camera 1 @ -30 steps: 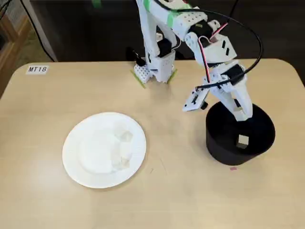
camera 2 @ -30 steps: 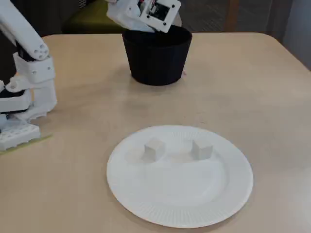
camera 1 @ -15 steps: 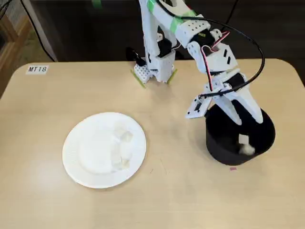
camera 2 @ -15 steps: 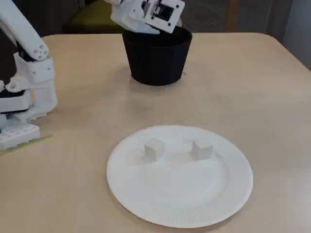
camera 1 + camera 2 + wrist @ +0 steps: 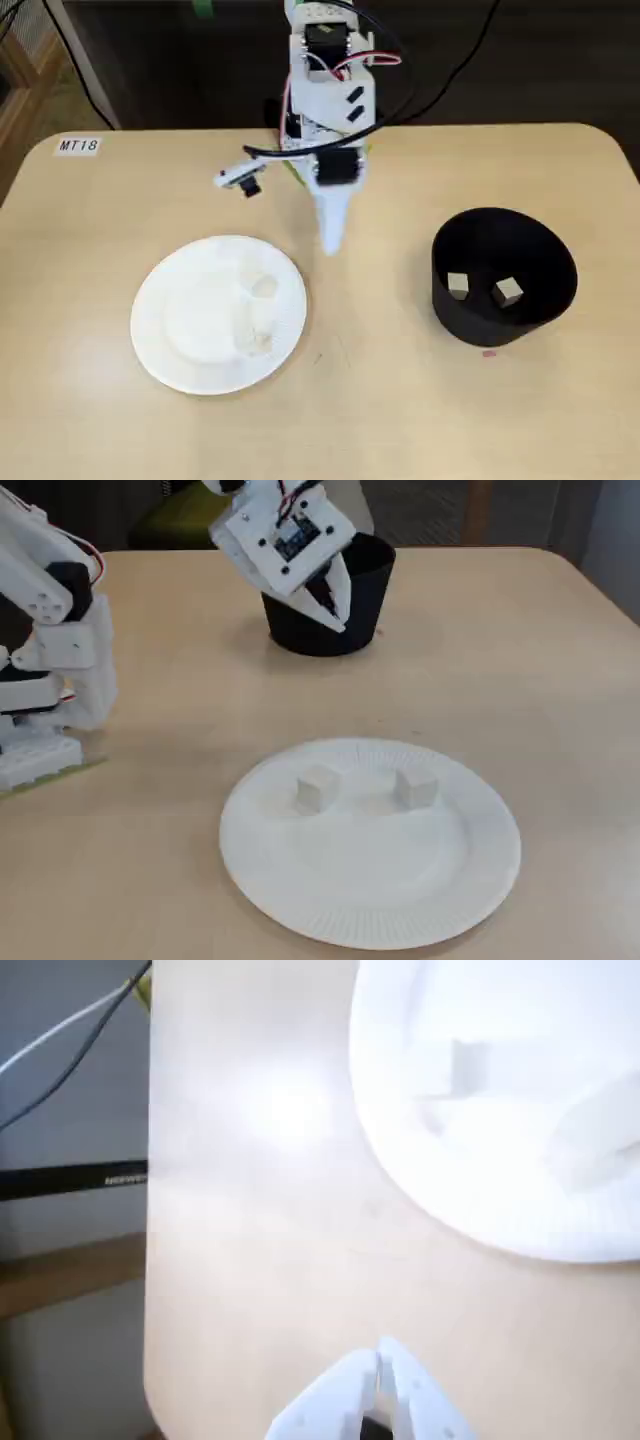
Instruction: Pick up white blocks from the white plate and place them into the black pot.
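Note:
The white plate [image 5: 165,335] [image 5: 380,880] [image 5: 480,1210] lies on the table. Two white blocks [image 5: 317,789] [image 5: 416,788] sit on it; in a fixed view they show faintly [image 5: 262,288] [image 5: 256,338]. The black pot [image 5: 540,290] [image 5: 365,600] holds two more white blocks [image 5: 458,286] [image 5: 508,291]. My gripper [image 5: 330,245] [image 5: 338,620] [image 5: 380,1355] is shut and empty. It hangs above the bare table between plate and pot, fingertips pointing down. In the wrist view the plate is blurred at the upper right, with one block [image 5: 465,1065] dimly visible.
The arm's white base [image 5: 45,660] stands at the table's back edge. A label "MT18" [image 5: 78,146] is stuck at a table corner. A small pink speck [image 5: 488,352] lies by the pot. Cables run behind the arm.

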Robot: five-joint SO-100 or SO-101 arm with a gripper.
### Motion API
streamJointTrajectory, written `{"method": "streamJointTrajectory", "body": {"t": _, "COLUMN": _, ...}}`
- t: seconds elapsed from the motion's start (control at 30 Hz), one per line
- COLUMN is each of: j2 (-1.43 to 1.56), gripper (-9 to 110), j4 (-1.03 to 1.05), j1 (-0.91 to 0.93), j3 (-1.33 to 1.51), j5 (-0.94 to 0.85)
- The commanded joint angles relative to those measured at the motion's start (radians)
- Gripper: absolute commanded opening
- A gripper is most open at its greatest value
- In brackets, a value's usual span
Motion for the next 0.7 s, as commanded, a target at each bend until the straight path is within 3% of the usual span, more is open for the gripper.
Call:
{"method": "streamJointTrajectory", "body": {"t": 0.0, "j2": -0.063, "gripper": -2, "j4": 0.000, "j1": 0.043, "j3": -0.058, "j5": -0.089}}
{"method": "streamJointTrajectory", "body": {"t": 0.4, "j2": -0.319, "gripper": -2, "j4": -0.100, "j1": 0.230, "j3": -0.124, "j5": -0.215}}
{"method": "streamJointTrajectory", "body": {"t": 0.53, "j2": -0.416, "gripper": 12, "j4": -0.114, "j1": 0.233, "j3": -0.198, "j5": -0.235}}
{"method": "streamJointTrajectory", "body": {"t": 0.67, "j2": -0.512, "gripper": 19, "j4": -0.115, "j1": 0.221, "j3": -0.278, "j5": -0.250}}
